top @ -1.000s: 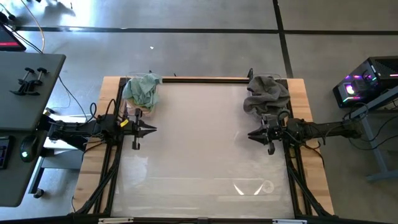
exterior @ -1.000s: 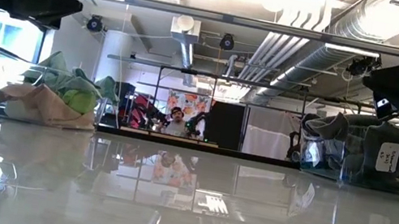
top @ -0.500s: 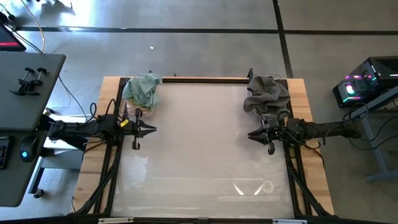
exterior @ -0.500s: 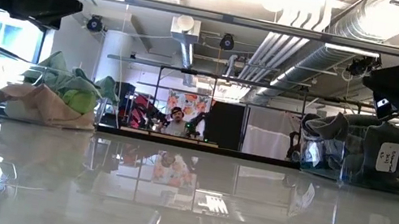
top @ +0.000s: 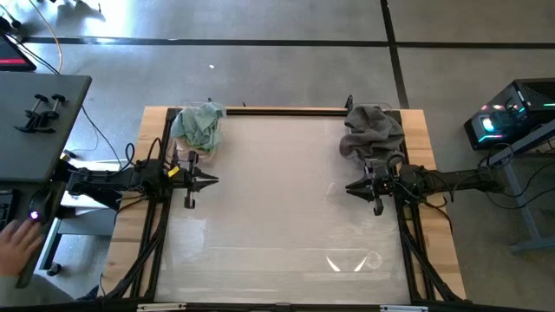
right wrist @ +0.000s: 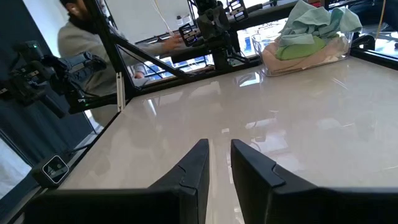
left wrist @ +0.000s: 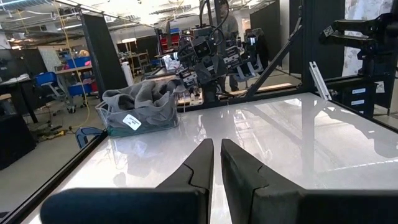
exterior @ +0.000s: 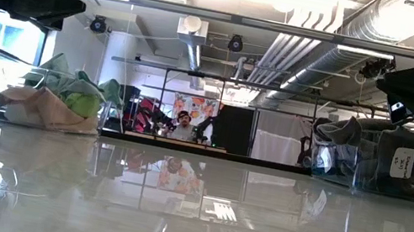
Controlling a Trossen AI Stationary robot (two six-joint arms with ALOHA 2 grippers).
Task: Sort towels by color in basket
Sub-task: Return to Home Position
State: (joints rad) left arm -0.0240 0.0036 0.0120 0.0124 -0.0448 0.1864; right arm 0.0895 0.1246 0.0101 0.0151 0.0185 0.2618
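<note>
Two clear baskets stand at the table's far corners. The left basket point(top: 198, 130) holds a heap of light towels point(right wrist: 311, 31): pale mint on top, lime green beneath, pink and cream at the bottom. The right basket point(top: 373, 134) holds dark grey towels point(left wrist: 140, 99) that spill over its rim. My left gripper point(top: 212, 180) point(left wrist: 217, 142) hovers level at the table's left side, shut and holding nothing. My right gripper point(top: 349, 187) point(right wrist: 219, 143) hovers at the right side, with a narrow gap between its fingers and nothing in it.
The glossy white tabletop point(top: 277, 208) lies bare between the two grippers. A black bar point(top: 286, 110) runs along the far edge between the baskets. A person's hand point(top: 17, 243) shows at a side desk left of the table, and a person point(right wrist: 81, 25) stands beyond that edge.
Both arms have kept still. A person's hand has come into view at the desk left of the table.
</note>
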